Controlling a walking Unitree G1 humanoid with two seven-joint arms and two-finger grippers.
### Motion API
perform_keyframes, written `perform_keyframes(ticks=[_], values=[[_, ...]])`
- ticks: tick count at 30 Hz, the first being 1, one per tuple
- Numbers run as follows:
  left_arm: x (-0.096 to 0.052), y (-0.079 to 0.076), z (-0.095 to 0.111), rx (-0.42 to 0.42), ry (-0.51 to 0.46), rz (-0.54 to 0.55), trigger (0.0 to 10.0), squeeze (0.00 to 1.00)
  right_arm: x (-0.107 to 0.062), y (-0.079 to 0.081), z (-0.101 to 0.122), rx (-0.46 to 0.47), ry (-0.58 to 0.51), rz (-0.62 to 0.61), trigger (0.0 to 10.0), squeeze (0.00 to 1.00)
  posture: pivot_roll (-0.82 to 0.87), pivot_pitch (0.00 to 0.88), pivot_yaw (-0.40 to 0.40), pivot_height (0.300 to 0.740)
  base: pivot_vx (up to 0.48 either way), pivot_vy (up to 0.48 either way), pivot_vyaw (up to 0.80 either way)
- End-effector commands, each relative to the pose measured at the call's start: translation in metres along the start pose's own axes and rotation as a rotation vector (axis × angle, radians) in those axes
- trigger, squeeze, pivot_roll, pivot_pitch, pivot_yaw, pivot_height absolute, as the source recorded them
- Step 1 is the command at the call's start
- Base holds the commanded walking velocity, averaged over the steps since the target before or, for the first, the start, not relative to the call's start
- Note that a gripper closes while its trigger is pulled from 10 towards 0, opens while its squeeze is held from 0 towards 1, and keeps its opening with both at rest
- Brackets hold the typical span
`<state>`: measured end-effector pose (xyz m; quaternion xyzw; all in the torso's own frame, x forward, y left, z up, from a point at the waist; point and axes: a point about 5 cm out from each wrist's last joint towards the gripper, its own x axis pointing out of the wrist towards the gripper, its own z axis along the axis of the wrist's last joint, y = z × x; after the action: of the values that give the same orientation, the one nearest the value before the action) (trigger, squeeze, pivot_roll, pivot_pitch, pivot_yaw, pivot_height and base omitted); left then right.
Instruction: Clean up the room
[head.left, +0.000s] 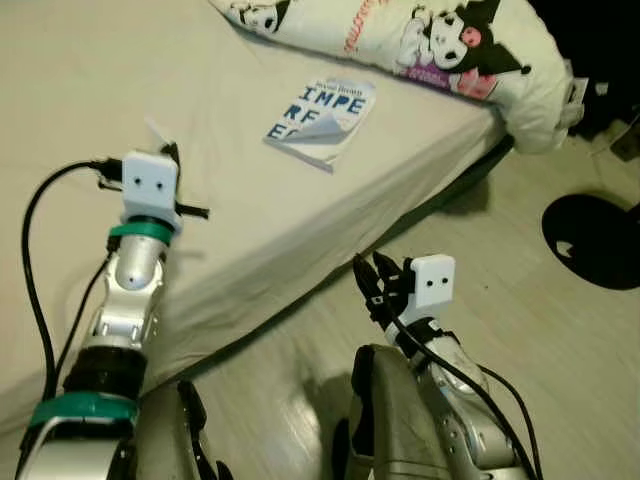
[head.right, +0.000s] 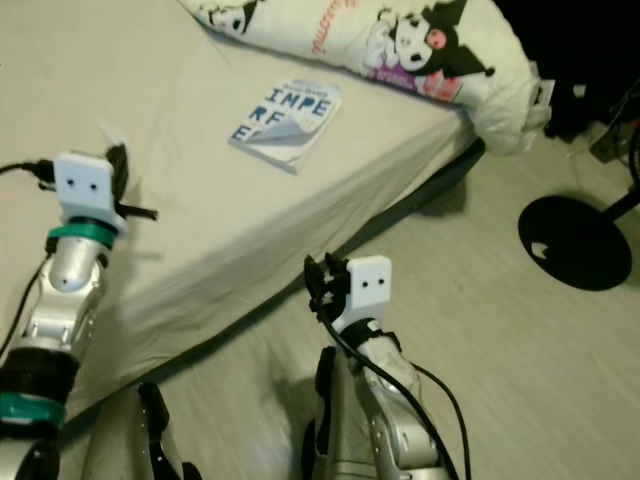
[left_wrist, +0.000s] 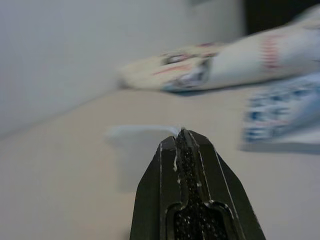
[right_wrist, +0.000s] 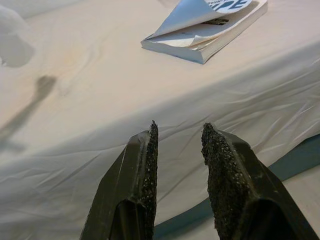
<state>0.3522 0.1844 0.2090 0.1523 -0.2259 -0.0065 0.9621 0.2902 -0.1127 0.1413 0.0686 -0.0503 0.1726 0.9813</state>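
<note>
- Lying on the bed (head.left: 250, 230) at upper centre of the left eye view: a paperback book (head.left: 322, 110), cover corner curled up, long axis running from lower left to upper right, roughly parallel to the mattress edge.
- Hovering over the sheet at left of that frame: left gripper (head.left: 172, 152), fingers pressed together with a scrap of thin white material seemingly caught at the tips; book up and to the right of it, well apart.
- Held low beside the mattress edge at lower centre: right gripper (head.left: 372, 278), fingers a little spread and empty; book up and slightly left of it, across the bed edge.
- Seen in the right wrist view at top right: book beyond the spread tips, curled corner facing them.
- Judged nearer to the book: neither arm clearly.
- Resting at top right: printed pillow (head.left: 450, 40), just beyond the book.
</note>
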Motion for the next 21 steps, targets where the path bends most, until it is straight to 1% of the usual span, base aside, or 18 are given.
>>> perform_keyframes(ticks=[1, 2, 3, 4, 5, 6, 7, 8, 9, 10, 11, 13, 14, 16, 17, 18, 21], values=[[-0.008, -0.013, 0.001, 0.022, -0.027, -0.091, 10.0, 0.0, -0.005, -0.003, -0.009, 0.002, 0.025, -0.012, 10.0, 0.0, -0.09, 0.139, 0.038, 0.491, 0.0, 0.0, 0.0], [-0.015, -0.02, 0.002, 0.045, -0.05, -0.151, 10.0, 0.0, -0.005, -0.004, -0.01, 0.0, 0.026, -0.017, 10.0, 0.0, -0.09, 0.134, 0.037, 0.491, 0.0, 0.0, 0.0], [-0.015, -0.02, 0.002, 0.045, -0.05, -0.151, 10.0, 0.0, -0.005, -0.004, -0.01, 0.0, 0.026, -0.017, 10.0, 0.0, -0.09, 0.134, 0.037, 0.491, 0.0, 0.0, 0.0], [-0.022, -0.023, 0.0, 0.059, -0.053, -0.17, 10.0, 0.0, -0.006, -0.006, -0.012, -0.003, 0.027, -0.025, 10.0, 0.0, -0.09, 0.129, 0.038, 0.491, 0.0, 0.0, 0.0], [-0.03, -0.028, 0.003, 0.091, -0.071, -0.202, 10.0, 0.0, -0.008, -0.009, -0.012, -0.02, 0.022, -0.038, 10.0, 0.0, -0.09, 0.105, 0.045, 0.491, 0.0, 0.0, 0.0], [-0.035, -0.028, 0.007, 0.063, -0.068, -0.189, 10.0, 0.0, -0.009, -0.015, -0.007, -0.022, 0.0, -0.067, 10.0, 0.0, -0.08, 0.074, 0.044, 0.491, 0.0, 0.0, 0.0], [-0.035, -0.028, 0.007, 0.063, -0.068, -0.189, 10.0, 0.0, -0.009, -0.015, -0.007, -0.022, 0.0, -0.067, 10.0, 0.0, -0.08, 0.074, 0.044, 0.491, 0.0, 0.0, 0.0], [-0.041, -0.029, 0.01, 0.0, -0.035, -0.175, 10.0, 0.0, -0.009, -0.025, -0.002, -0.034, -0.027, -0.115, 10.0, 0.0, -0.07, 0.061, 0.043, 0.491, 0.0, 0.0, 0.0], [-0.041, -0.029, 0.01, 0.0, -0.035, -0.175, 10.0, 0.0, -0.009, -0.025, -0.002, -0.034, -0.027, -0.115, 10.0, 0.0, -0.07, 0.061, 0.043, 0.491, 0.0, 0.0, 0.0], [-0.042, -0.03, 0.009, -0.032, -0.011, -0.158, 10.0, 0.0, -0.009, -0.029, -0.003, -0.05, -0.025, -0.13, 10.0, 0.0, -0.07, 0.049, 0.042, 0.491, 0.0, 0.0, 0.0], [-0.042, -0.03, 0.009, -0.032, -0.011, -0.158, 10.0, 0.0, -0.009, -0.029, -0.003, -0.05, -0.025, -0.13, 10.0, 0.0, -0.07, 0.049, 0.042, 0.491, 0.0, 0.0, 0.0], [-0.042, -0.033, 0.01, -0.122, 0.038, -0.124, 10.0, 0.0, -0.008, -0.04, -0.005, -0.089, -0.025, -0.17, 10.0, 0.0, -0.07, 0.027, 0.045, 0.496, 0.0, 0.0, 0.0], [-0.042, -0.033, 0.01, -0.122, 0.038, -0.124, 10.0, 0.0, -0.008, -0.04, -0.005, -0.089, -0.025, -0.17, 10.0, 0.0, -0.07, 0.027, 0.045, 0.496, 0.0, 0.0, 0.0], [-0.04, -0.036, 0.014, -0.209, 0.074, -0.092, 10.0, 0.0, -0.007, -0.052, -0.005, -0.099, -0.028, -0.215, 10.0, 0.0, -0.06, 0.011, 0.041, 0.506, 0.0, 0.0, 0.0], [-0.04, -0.037, 0.015, -0.221, 0.084, -0.086, 10.0, 0.0, -0.007, -0.055, -0.005, -0.097, -0.03, -0.226, 10.0, 0.0, -0.06, 0.01, 0.041, 0.51, 0.0, 0.0, 0.0], [-0.039, -0.038, 0.013, -0.214, 0.09, -0.083, 10.0, 0.0, -0.007, -0.058, -0.005, -0.1, -0.03, -0.232, 10.0, 0.0, -0.06, 0.012, 0.042, 0.515, 0.0, 0.0, 0.0], [-0.04, -0.039, 0.011, -0.19, 0.108, -0.08, 10.0, 0.0, -0.006, -0.059, -0.005, -0.103, -0.03, -0.231, 10.0, 0.0, -0.06, 0.012, 0.039, 0.525, 0.0, 0.0, 0.0]])
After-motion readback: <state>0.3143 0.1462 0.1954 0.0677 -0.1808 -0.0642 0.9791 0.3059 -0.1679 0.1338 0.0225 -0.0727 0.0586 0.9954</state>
